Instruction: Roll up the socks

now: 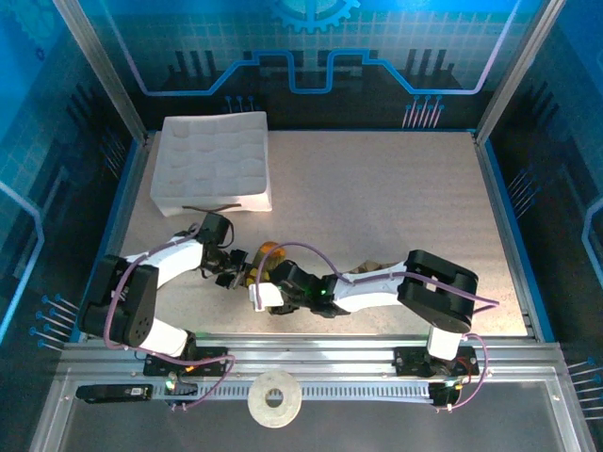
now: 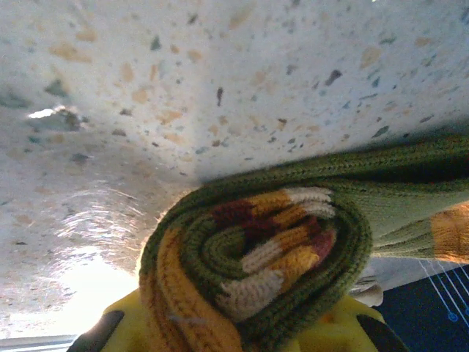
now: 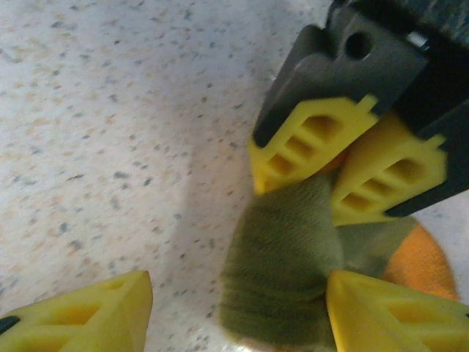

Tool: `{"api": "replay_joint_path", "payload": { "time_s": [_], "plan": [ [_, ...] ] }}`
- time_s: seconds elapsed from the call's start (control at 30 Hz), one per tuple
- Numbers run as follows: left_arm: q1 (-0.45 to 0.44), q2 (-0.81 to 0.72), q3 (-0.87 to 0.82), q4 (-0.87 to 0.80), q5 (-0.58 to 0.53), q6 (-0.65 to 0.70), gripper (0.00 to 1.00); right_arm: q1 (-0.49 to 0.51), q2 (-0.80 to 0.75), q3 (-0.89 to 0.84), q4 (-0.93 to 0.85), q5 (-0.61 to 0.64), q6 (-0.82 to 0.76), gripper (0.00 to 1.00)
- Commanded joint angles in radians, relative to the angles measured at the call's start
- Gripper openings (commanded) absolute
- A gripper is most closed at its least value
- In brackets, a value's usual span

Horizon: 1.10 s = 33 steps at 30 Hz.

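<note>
Speckled table (image 1: 377, 188) inside a blue enclosure. The left gripper (image 3: 326, 187) pinches a rolled green sock (image 2: 256, 249); the right gripper (image 3: 238, 312) has its jaws spread wide around it.

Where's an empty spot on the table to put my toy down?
The table is bare right of the tray, all the way to the right wall. It is crowded near the front, left of the middle, where the left gripper and right gripper meet around the green sock.
</note>
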<state>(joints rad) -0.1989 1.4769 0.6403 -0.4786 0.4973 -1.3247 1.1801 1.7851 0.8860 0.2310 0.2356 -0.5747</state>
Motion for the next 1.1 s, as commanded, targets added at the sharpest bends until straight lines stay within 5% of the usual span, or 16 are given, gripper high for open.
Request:
{"api": "replay_joint_path", "payload": {
  "time_s": [0.0, 0.2, 0.4, 0.5, 0.73, 0.87, 1.07],
  "plan": [
    [0.003, 0.069, -0.055, -0.227, -0.184, 0.028, 0.0, 0.007, 0.032, 0.046, 0.032, 0.056, -0.026, 0.63],
    [0.002, 0.072, -0.042, -0.238, -0.187, 0.039, 0.0, -0.003, 0.084, 0.089, -0.028, 0.04, 0.017, 0.57],
    [0.002, 0.057, -0.024, -0.255, -0.195, 0.045, 0.0, -0.035, 0.149, 0.145, -0.141, 0.017, 0.12, 0.16],
    [0.001, 0.025, -0.012, -0.267, -0.198, 0.047, 0.02, -0.059, 0.156, 0.153, -0.206, -0.043, 0.171, 0.03],
    [0.003, -0.21, 0.036, -0.285, -0.245, -0.011, 0.77, -0.165, 0.19, 0.17, -0.337, -0.365, 0.325, 0.0],
    [0.003, -0.337, 0.043, -0.292, -0.285, -0.054, 0.86, -0.216, 0.23, 0.183, -0.385, -0.51, 0.393, 0.0],
    [-0.004, -0.437, -0.021, -0.189, -0.254, -0.067, 0.83, -0.274, 0.304, 0.24, -0.465, -0.647, 0.454, 0.0]
  ]
}}
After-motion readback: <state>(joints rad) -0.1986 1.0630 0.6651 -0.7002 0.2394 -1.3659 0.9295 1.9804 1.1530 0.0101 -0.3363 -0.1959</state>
